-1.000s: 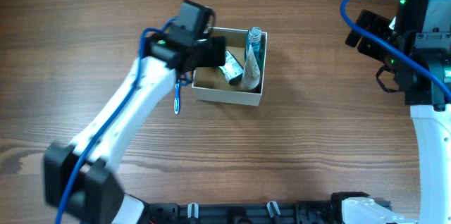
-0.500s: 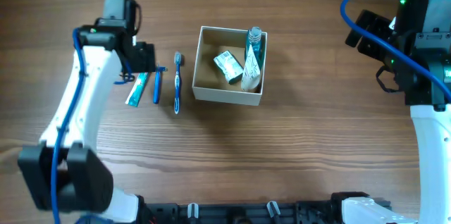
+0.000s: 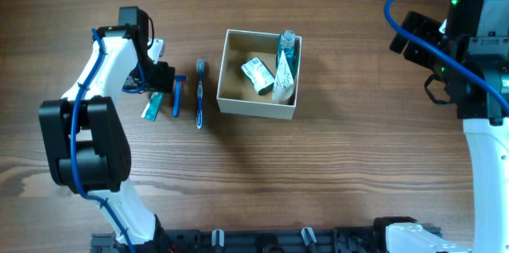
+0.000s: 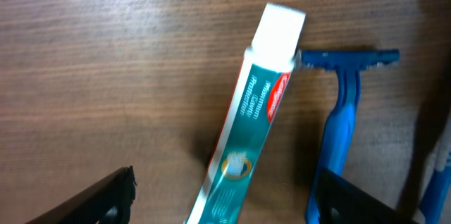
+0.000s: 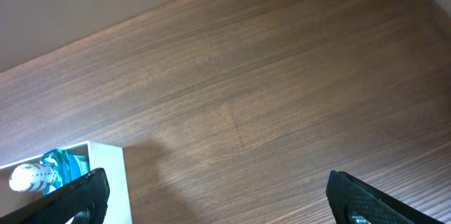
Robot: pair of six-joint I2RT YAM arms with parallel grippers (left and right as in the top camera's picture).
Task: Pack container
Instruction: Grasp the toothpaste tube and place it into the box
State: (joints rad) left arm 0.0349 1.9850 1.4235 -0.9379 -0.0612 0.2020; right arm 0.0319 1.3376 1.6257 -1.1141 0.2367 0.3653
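Observation:
The container (image 3: pixel 231 103) is a square white-walled box with a tan inside, mid-table in the overhead view; its corner shows in the right wrist view (image 5: pixel 106 182). It holds a blue bottle (image 3: pixel 287 46), a white tube (image 3: pixel 281 78) and a small green packet (image 3: pixel 256 74). A teal toothpaste tube (image 4: pixel 250 125) lies left of it (image 3: pixel 153 106), beside a blue razor (image 4: pixel 342 125) and a blue toothbrush (image 3: pixel 200 94). My left gripper (image 4: pixel 222 206) is open, its fingers either side of the toothpaste tube. My right gripper (image 5: pixel 218 196) is open and empty at the far right.
The wooden table (image 3: pixel 334 173) carries nothing else. The right arm's base and blue cable (image 3: pixel 469 38) stand at the right edge. The left arm (image 3: pixel 87 142) reaches up the left side.
My left arm has swung from over the container out to the left and come down over the toothpaste tube. The right arm has not moved.

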